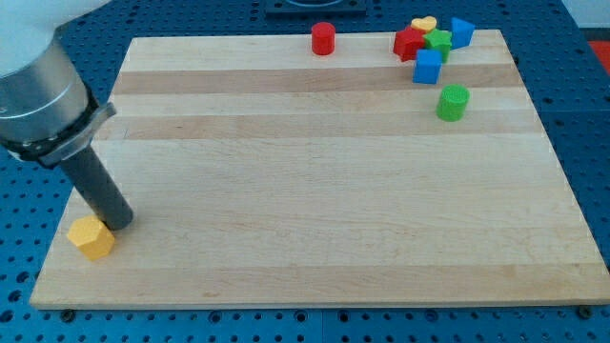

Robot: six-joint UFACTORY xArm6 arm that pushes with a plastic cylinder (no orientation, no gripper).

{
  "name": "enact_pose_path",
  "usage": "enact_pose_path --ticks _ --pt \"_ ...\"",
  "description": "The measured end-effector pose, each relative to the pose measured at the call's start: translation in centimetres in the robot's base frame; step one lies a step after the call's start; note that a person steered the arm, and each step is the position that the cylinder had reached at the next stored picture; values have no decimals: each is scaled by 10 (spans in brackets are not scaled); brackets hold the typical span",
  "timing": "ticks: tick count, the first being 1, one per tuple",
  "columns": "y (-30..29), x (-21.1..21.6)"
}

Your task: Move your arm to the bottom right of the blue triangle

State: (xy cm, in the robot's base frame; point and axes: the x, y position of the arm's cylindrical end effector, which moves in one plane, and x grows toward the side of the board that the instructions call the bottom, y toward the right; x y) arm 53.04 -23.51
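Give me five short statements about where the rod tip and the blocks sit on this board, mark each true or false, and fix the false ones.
1. My tip is beside the yellow block near the view's bottom left. True.
2. The blue triangle lies near the view's bottom right. False: it sits at the view's top right, at the edge of a cluster.
3. The red cylinder stands alone by the board's top edge. True.
4. My tip touches the green cylinder. False: that block is far off at the view's right, with nothing against it.
5. The blue cube lies below the red block and the green block in the cluster. True.
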Motion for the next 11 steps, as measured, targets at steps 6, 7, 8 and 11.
enact_pose_path --ticks 6,7,8,11 --pt "248 3" --pt "333 2" --pt "419 -21" --pt "510 -231"
